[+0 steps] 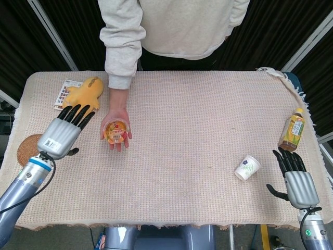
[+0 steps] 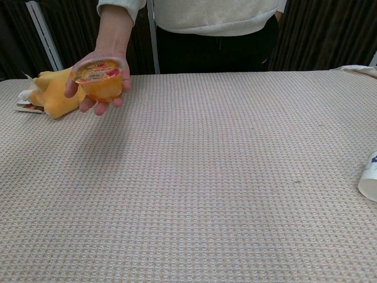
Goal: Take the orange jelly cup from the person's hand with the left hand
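The orange jelly cup [image 1: 115,130] [image 2: 99,78] lies in the person's upturned palm [image 1: 116,123] [image 2: 99,82], held above the table's left half. My left hand [image 1: 65,133] is open, fingers spread and pointing away from me, a short way to the left of the cup and apart from it. It does not show in the chest view. My right hand [image 1: 296,175] stays open and empty near the table's front right corner.
A yellow plush toy [image 1: 86,91] [image 2: 52,91] lies on a card [image 1: 61,94] at the back left. A round woven coaster [image 1: 26,148] sits at the left edge. A white paper cup [image 1: 246,167] [image 2: 369,175] lies on its side at the right, and a tea bottle [image 1: 292,129] stands behind it.
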{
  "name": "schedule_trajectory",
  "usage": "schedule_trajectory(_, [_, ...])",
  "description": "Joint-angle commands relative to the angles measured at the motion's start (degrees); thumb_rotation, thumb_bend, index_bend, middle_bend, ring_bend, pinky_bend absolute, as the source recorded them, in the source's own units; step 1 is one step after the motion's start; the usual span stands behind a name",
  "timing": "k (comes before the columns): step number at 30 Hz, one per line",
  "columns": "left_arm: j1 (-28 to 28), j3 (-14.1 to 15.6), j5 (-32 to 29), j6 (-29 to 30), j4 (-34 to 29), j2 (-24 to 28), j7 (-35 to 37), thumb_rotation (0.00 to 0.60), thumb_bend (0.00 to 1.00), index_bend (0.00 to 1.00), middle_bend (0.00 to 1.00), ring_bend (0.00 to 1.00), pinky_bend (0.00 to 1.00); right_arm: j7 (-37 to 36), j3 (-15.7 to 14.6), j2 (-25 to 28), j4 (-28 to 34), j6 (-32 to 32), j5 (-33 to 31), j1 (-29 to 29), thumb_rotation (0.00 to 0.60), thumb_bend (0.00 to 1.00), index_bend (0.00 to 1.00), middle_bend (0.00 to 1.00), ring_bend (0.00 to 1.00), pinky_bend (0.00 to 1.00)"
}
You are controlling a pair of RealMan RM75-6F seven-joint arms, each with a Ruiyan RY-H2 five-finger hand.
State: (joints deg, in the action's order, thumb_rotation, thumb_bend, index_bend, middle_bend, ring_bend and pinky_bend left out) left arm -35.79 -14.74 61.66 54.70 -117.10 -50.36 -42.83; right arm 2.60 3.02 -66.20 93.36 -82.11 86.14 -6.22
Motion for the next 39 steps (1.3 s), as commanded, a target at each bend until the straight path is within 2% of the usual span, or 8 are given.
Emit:
schedule_trajectory(1, [-8.1, -1.4, -9.2, -5.2, 0.9, -1.0, -6.5, 0.600, 0.12, 0.05, 0.00, 0.00, 0.12, -0.3, 0.0, 0.1, 0.1, 0.1, -0.2, 0.0, 0.600, 0.14, 0.00, 0.00, 0.00, 0.00])
schedule_trajectory(13, [-21.1, 2.6, -26.2, -6.9, 4.7, -8.3, -14.7, 0.600, 0.13, 0.07, 0.00, 0.02, 0.14, -1.1, 0.0, 0.4, 0.1, 0.1, -0.3, 0.0, 0.600, 0.14, 0.00, 0.00, 0.00, 0.00])
schedule_trajectory(19, [-24.9, 5.0, -29.8, -4.7, 4.3, -10.2, -16.9, 0.600, 0.14, 0.09, 0.01, 0.02, 0.14, -1.2, 0.0, 0.3, 0.0, 0.1, -0.2, 0.1, 0.600, 0.14, 0.00, 0.00, 0.00, 0.00])
schedule_trajectory(22, [-26.1, 5.7, -31.0, -4.0, 4.6, -11.3, -16.9, 0.600, 0.14, 0.12, 0.04, 0.05, 0.16, -1.2, 0.0, 0.3, 0.1, 0.0, -0.2, 0.1, 0.600, 0.14, 0.00, 0.00, 0.00, 0.00])
schedule_trajectory(24, [-26.8, 6.2, -31.6, -3.6, 4.9, -12.0, -16.9, 0.600, 0.18, 0.21, 0.13, 0.12, 0.23, -1.2, 0.0, 0.3, 0.1, 0.1, -0.2, 0.1, 0.600, 0.14, 0.00, 0.00, 0.00, 0.00])
schedule_trajectory(27, [-27.4, 6.9, -31.2, -2.5, 5.0, -12.9, -16.9, 0.600, 0.33, 0.42, 0.30, 0.25, 0.34, -1.1, 0.0, 0.3, 0.0, -0.1, -0.2, 0.2, 0.600, 0.14, 0.00, 0.00, 0.00, 0.00])
schedule_trajectory(30, [-27.0, 7.1, -28.8, -1.1, 4.6, -13.3, -15.8, 0.600, 0.45, 0.55, 0.42, 0.35, 0.40, -1.2, 0.0, 0.4, 0.0, -0.1, -0.3, 0.2, 0.600, 0.14, 0.00, 0.00, 0.00, 0.00])
schedule_trajectory(39, [-24.4, 5.9, -16.7, 2.1, 3.8, -12.8, -7.8, 0.600, 0.57, 0.69, 0.54, 0.45, 0.48, -0.6, 0.0, 0.3, 0.0, -0.3, -0.4, 0.3, 0.600, 0.14, 0.00, 0.00, 0.00, 0.00])
